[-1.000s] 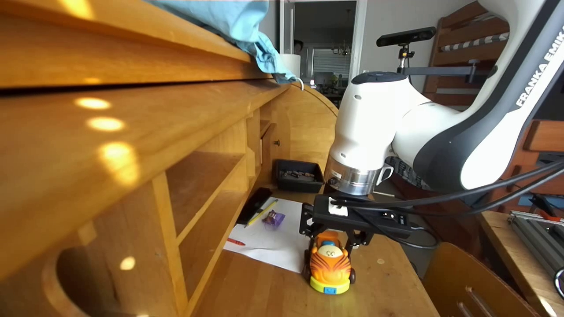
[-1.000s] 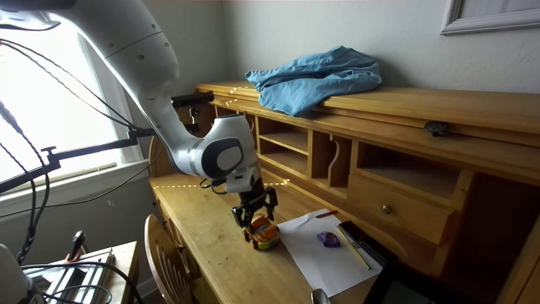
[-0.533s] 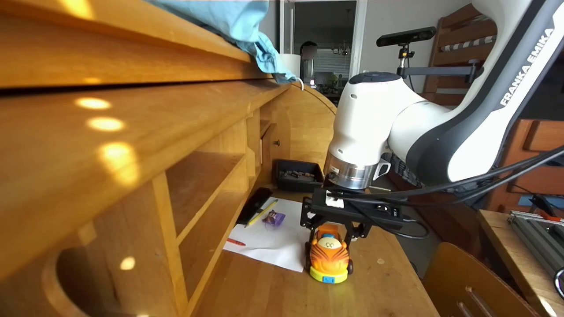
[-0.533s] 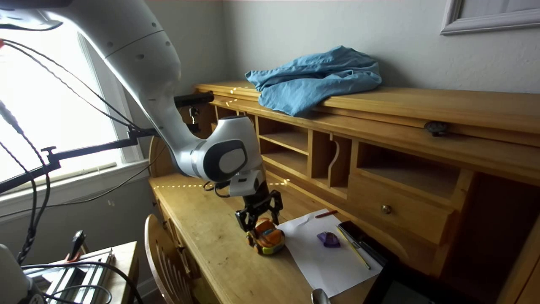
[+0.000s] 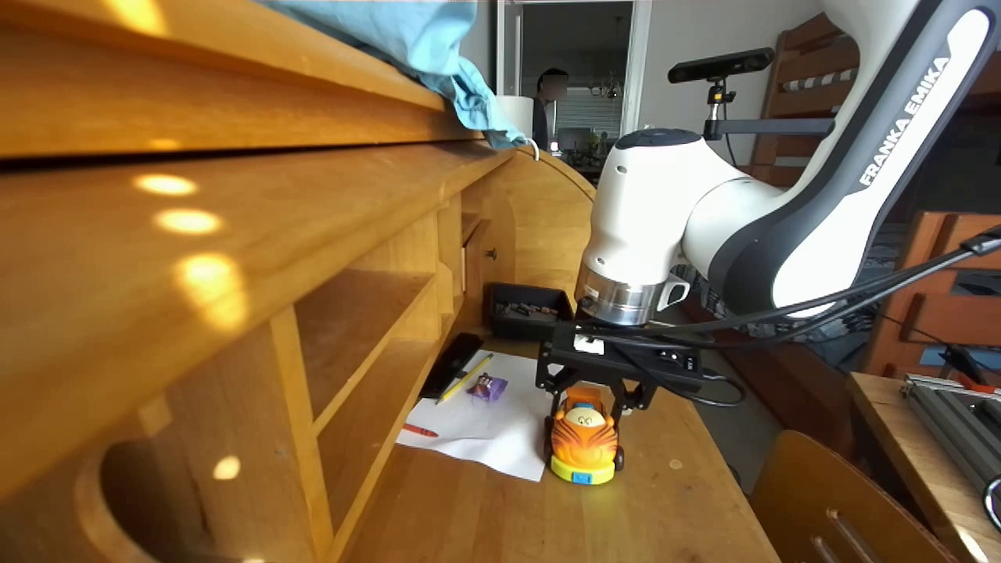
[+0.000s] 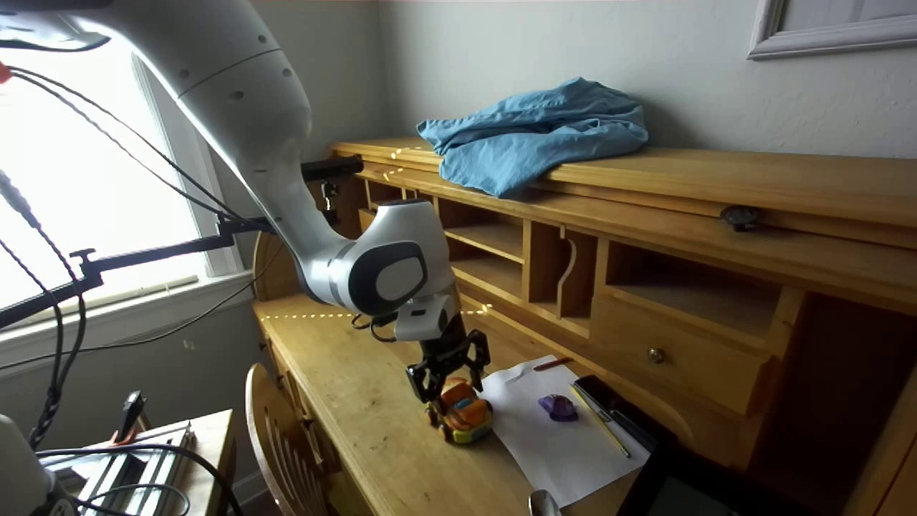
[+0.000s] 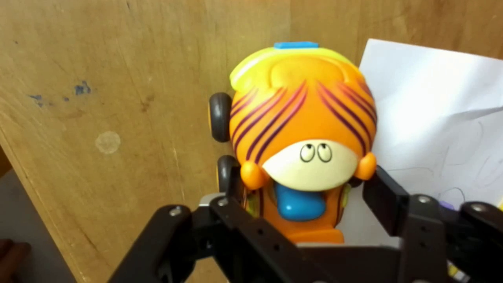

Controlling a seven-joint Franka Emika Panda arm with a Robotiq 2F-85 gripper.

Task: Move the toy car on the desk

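Observation:
The orange-and-yellow toy car (image 5: 584, 446) stands upright and level on or very close to the wooden desk (image 5: 665, 516), with its yellow front facing away from the cubbies' far end. It also shows in an exterior view (image 6: 466, 414) and large in the wrist view (image 7: 302, 106). My gripper (image 5: 585, 413) points down over the car's rear half, with one finger on each side. In the wrist view the gripper (image 7: 305, 177) has its fingertips against the car's sides just by the orange ears. The car moves with it, so it looks shut on the car.
A white paper (image 6: 559, 466) lies beside the car, its edge at the wheels. A purple wrapper (image 6: 559, 407), a yellow pencil (image 6: 602, 421) and a red crayon (image 6: 554, 363) lie there. A black tray (image 5: 532, 320) stands farther along. Cubbies line the back; a chair (image 6: 276, 444) stands in front.
My gripper and the toy car have moved together along the desk, toward the black tray's end and the paper. The car remains between the fingers.

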